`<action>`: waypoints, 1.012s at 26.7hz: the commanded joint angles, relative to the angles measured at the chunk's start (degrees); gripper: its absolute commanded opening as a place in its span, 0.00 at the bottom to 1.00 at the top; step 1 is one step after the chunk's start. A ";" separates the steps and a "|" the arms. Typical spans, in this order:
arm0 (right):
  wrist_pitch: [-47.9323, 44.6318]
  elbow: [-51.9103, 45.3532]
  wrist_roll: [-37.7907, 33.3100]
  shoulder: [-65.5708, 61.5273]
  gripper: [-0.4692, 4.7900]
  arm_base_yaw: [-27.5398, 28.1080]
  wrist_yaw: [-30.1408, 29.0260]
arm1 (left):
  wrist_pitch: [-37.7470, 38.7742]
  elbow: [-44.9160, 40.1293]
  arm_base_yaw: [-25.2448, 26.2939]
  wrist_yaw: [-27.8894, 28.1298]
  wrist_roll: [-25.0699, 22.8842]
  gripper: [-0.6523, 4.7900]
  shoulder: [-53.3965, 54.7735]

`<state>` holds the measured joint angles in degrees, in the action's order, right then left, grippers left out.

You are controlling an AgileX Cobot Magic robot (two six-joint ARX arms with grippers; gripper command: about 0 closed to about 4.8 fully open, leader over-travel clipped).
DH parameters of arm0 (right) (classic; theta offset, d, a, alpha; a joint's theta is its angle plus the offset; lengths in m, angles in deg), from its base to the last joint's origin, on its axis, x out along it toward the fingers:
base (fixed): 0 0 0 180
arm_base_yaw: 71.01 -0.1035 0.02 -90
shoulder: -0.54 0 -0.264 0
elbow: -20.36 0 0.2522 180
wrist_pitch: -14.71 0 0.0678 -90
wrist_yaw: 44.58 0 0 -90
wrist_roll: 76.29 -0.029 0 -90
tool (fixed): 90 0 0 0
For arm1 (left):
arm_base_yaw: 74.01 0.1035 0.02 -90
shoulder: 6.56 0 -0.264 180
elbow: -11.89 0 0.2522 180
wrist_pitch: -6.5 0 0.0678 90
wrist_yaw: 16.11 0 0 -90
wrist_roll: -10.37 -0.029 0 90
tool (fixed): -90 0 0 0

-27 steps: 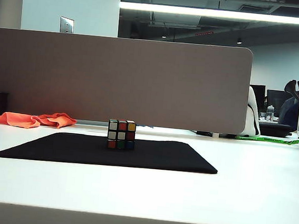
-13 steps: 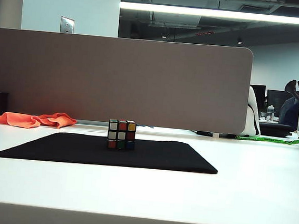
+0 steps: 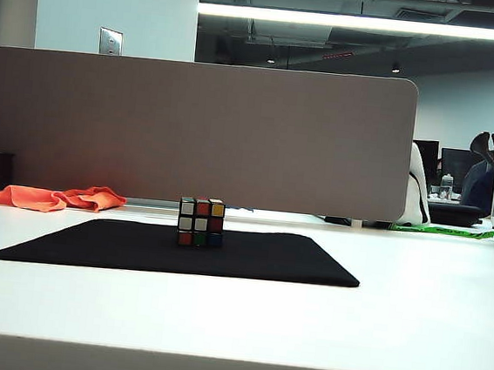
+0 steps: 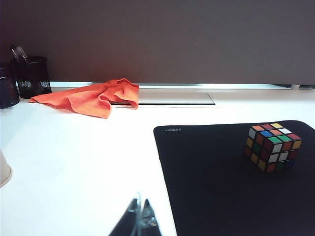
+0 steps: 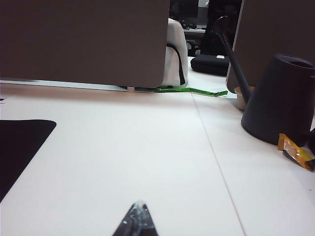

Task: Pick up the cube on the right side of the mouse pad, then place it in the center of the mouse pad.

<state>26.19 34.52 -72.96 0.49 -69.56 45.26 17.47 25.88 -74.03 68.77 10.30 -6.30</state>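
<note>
No movement is found against the earlier exterior frames: the cube (image 3: pixel 200 222) stands as before near the middle of the mouse pad (image 3: pixel 292 261), untouched. The left gripper (image 4: pixel 140 222) is held low over the white table (image 4: pixel 83 162) beside the pad's edge, fingertips pressed together on nothing. The right gripper (image 5: pixel 136 221) is likewise closed and empty, well apart from the pad. The cube is judged light, rigid and smooth-faced; two opposite flat sides are recommended for gripping.
</note>
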 commanded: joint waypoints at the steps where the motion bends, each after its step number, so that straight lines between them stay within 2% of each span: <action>1: -1.20 -0.07 -2.10 -0.07 0.09 0.02 -0.15 | -1.22 0.20 -0.04 -0.17 2.47 0.11 0.04; 12: -1.07 -0.07 -2.25 -0.07 0.09 0.02 -0.15 | -1.42 0.20 -0.04 -0.07 1.95 0.11 0.04; 15: -0.98 -0.07 -2.23 -0.07 0.09 0.02 0.07 | -4.72 0.20 -0.04 -0.07 -1.46 0.11 0.04; 17: -0.98 -0.07 -2.23 -0.07 0.09 0.02 0.04 | -7.23 0.20 -0.04 -0.07 -1.46 0.11 0.04; 22: -1.07 -0.07 -2.21 -0.07 0.09 0.00 0.00 | -7.15 0.20 -0.04 -0.07 -1.55 0.11 0.04; 27: -2.95 -0.07 -2.03 -0.04 0.09 0.00 -3.85 | -7.15 0.20 -0.04 -0.09 -1.20 0.11 0.04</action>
<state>24.55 34.52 -74.95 0.51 -69.56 41.94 10.90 25.90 -74.03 68.79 8.72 -6.33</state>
